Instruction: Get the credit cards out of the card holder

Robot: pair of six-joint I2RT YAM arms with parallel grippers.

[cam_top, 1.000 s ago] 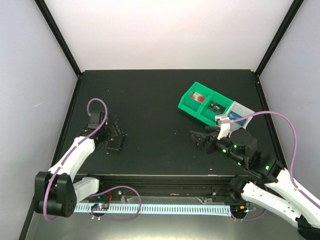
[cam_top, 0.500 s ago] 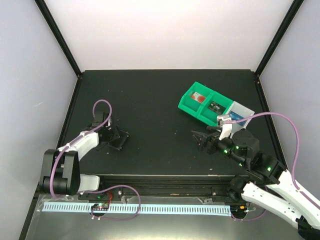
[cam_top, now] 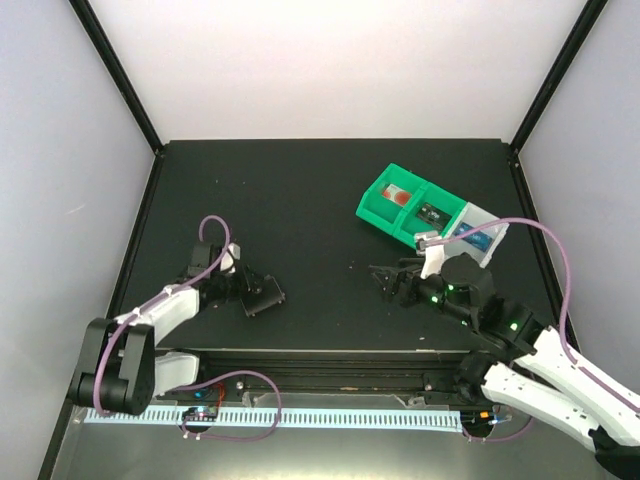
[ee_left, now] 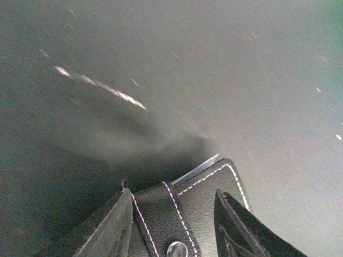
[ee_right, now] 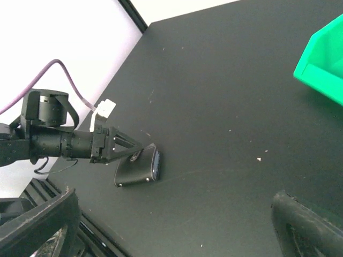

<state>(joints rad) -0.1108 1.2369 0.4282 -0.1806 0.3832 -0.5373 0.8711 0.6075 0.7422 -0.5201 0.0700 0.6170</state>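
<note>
Left gripper (cam_top: 249, 289): narrowing over card holder (cam_top: 265, 295); grip unclear.
Change: card holder slid toward centre, unopened.
Right gripper (cam_top: 386, 281): spread, empty.

L hand (cam_top: 248, 287) narrowed on card holder (cam_top: 266, 297), slid it rightward.

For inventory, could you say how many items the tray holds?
3: red-and-white item, tray's left compartment; dark item, middle; blue card, grey right end. Stacked ones may be hidden.
</note>
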